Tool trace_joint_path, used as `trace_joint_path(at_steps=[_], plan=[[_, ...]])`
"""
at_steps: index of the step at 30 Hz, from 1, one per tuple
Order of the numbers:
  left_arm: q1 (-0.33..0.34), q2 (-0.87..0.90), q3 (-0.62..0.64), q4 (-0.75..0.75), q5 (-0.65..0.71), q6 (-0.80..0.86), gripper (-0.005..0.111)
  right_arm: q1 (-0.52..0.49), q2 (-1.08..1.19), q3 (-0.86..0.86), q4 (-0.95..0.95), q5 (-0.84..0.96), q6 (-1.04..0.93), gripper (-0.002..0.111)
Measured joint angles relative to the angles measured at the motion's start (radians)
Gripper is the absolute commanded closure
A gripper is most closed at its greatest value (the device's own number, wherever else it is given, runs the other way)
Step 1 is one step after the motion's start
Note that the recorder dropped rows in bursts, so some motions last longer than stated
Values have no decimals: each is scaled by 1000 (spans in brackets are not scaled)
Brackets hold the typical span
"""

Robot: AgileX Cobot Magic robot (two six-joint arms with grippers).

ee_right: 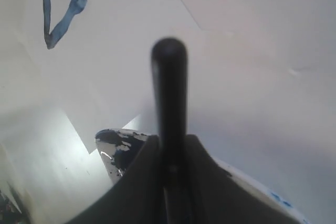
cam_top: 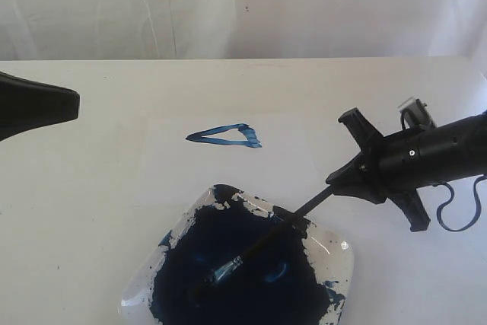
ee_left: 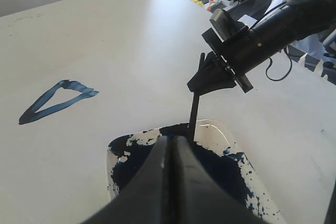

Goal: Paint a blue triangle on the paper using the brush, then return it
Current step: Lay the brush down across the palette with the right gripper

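Observation:
The blue triangle is a thin outline on the paper, beyond the paint tray. My right gripper is shut on the black handle of the brush, just past the tray's right corner. The brush slants down to the left, and its ferrule and bristles lie in the dark blue paint. My left gripper is shut and empty at the far left, well away from the brush.
The white square tray, smeared and pooled with dark blue paint, sits at the table's front edge. The cream tabletop stretches back to a white backdrop. A blue cable loops under the right arm.

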Motion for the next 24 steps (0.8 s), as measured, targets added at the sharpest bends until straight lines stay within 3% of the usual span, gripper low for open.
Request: trace_joint_path(at_steps=[24], plan=[[0,0,0,1,-4,0,107,0,0,0,6,-57,0,108]])
